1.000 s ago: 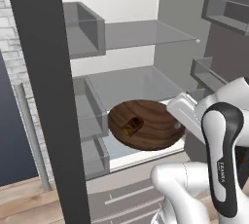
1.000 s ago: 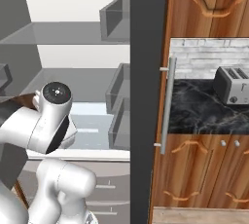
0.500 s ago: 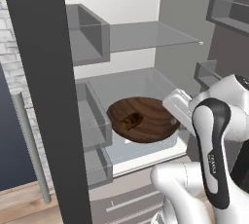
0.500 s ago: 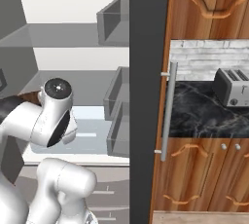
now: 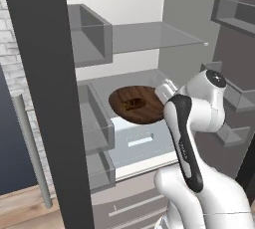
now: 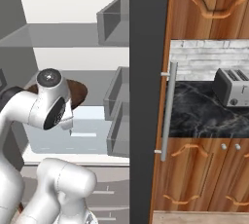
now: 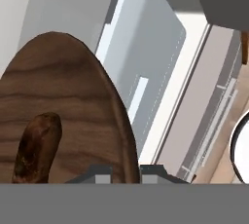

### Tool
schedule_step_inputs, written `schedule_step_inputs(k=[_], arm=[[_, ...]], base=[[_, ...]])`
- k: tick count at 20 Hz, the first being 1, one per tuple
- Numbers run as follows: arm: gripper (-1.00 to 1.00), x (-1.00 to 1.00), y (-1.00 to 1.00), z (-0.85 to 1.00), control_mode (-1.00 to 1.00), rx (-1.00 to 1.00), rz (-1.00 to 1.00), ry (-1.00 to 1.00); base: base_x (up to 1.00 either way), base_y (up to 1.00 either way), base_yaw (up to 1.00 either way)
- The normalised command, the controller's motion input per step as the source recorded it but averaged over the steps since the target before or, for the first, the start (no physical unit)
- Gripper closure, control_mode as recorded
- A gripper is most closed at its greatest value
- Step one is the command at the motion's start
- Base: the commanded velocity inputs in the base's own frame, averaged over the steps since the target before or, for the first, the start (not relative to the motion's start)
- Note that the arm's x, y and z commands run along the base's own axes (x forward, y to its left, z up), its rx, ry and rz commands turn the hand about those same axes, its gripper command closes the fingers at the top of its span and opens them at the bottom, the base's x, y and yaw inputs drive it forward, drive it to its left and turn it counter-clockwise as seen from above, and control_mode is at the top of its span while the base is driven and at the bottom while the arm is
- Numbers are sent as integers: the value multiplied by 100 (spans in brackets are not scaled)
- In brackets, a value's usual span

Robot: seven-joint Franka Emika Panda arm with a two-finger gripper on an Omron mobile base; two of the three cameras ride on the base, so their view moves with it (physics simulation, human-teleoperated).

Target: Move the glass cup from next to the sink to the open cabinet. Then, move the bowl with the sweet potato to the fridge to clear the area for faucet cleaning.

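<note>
Bowl [image 5: 135,104] now deeper inside fridge [image 5: 149,39], one sweet potato [image 7: 37,146] within, end effector [image 7: 124,172] clamped on rim.

White rounded arm [image 5: 199,138] with glossy shell, black band along one link, dark round joint cap with small grey dots

- The left base view looks from behind the arm's left, forward and down into the fridge [image 5: 134,39], close in, with the bowl [image 5: 137,104] near mid-frame.
- The right base view looks from behind the arm's right at the same fridge interior; its right half takes in wooden cabinets [image 6: 209,179] and a toaster [image 6: 234,87] on the bench [image 6: 194,116].
- The hand view sits very near the bowl rim, looking along the pincer [image 7: 125,174], rolled sideways.
- All three share the bowl and fridge interior.
</note>
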Motion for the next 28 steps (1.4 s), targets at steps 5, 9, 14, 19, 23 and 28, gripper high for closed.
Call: schedule_step_inputs(k=[5, 9, 14, 19, 23, 28], arm=[[100, 95, 2, 2, -100, 2, -13, 6], [100, 80, 0, 0, -100, 0, -5, 6], [100, 58, 3, -24, -100, 0, -3, 1], [100, 80, 11, -25, -100, 0, -4, 0], [100, 52, 16, -56, -100, 0, -2, 0], [100, 67, 14, -45, -100, 0, -3, 0]], base=[[0, 0, 0], [0, 0, 0], [0, 0, 0], [0, 0, 0], [0, 0, 0], [0, 0, 0]])
